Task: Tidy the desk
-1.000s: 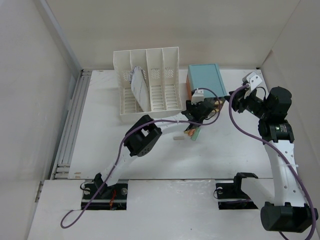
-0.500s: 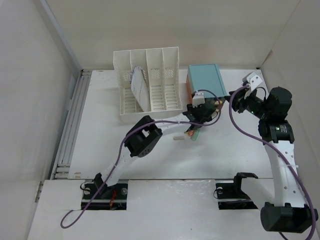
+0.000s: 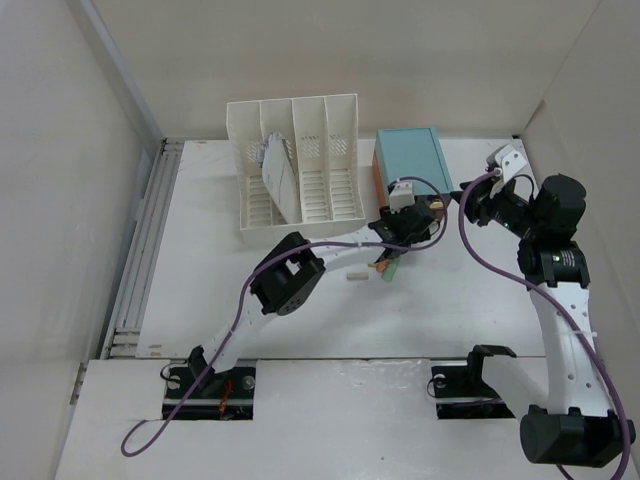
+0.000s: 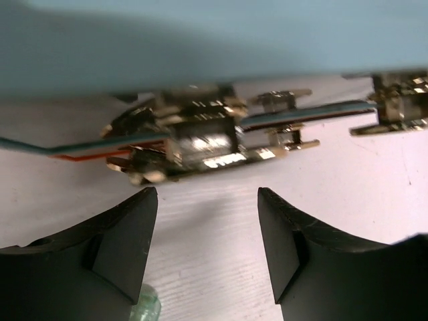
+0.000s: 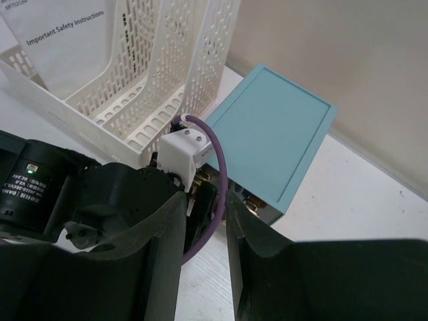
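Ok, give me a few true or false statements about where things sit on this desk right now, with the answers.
1. A booklet stands in the white file rack. True.
2. In the top view, the teal box lies left of the rack. False: it is to the rack's right.
3. The left claw is open with nothing between its fingers. True.
4. The left claw hovers over the file rack. False: it is at the teal box's near face, by some gold metal pieces.

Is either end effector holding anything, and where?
Neither: the left end effector is open, facing gold metal pieces at the teal box; the right end effector is open, empty.
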`<state>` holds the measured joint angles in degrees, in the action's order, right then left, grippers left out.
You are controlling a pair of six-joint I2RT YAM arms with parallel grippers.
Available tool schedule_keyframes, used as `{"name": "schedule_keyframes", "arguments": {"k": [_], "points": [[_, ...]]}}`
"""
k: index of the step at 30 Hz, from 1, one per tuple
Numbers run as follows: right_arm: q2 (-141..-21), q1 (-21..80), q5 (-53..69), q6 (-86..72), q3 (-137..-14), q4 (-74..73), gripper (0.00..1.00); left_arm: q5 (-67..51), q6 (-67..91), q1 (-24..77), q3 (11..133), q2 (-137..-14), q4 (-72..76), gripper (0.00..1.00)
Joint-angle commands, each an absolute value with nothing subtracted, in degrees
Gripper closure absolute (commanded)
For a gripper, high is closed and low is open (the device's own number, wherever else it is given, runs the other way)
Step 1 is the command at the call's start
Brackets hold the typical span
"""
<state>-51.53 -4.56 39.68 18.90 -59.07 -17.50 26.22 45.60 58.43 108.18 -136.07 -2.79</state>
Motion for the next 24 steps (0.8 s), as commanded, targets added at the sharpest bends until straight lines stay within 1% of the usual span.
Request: {"name": "schedule_keyframes", "arguments": {"k": [1,6,12,16,23,24], "points": [[-50.19,-5.01,40.87,19.25,-59.06,-15.73,0.65,27.86,46.49,57.22,110.04,-135.7,-3.25,0.42],[-50.19,-5.01,40.87,19.25,-59.06,-15.73,0.65,26.46,47.64,56.6,106.89,-135.18,-2.56,0.39],[-50.19,-5.01,40.87,19.25,-59.06,-15.73,0.65,22.6,50.62,55.47,105.56,-134.65,-1.14,0.39],[-50.19,-5.54,40.87,19.25,-59.06,-15.73,0.65,22.59,51.15,54.94,105.56,-134.65,-1.14,0.39],[-50.19,-6.06,40.87,19.25,-59.06,-15.73,0.65,24.43,50.62,53.79,109.68,-135.78,-1.76,0.39],[-49.66,-6.06,40.87,19.25,-59.06,-15.73,0.65,25.04,50.1,53.79,110.21,-135.79,-2.63,0.41]]}}
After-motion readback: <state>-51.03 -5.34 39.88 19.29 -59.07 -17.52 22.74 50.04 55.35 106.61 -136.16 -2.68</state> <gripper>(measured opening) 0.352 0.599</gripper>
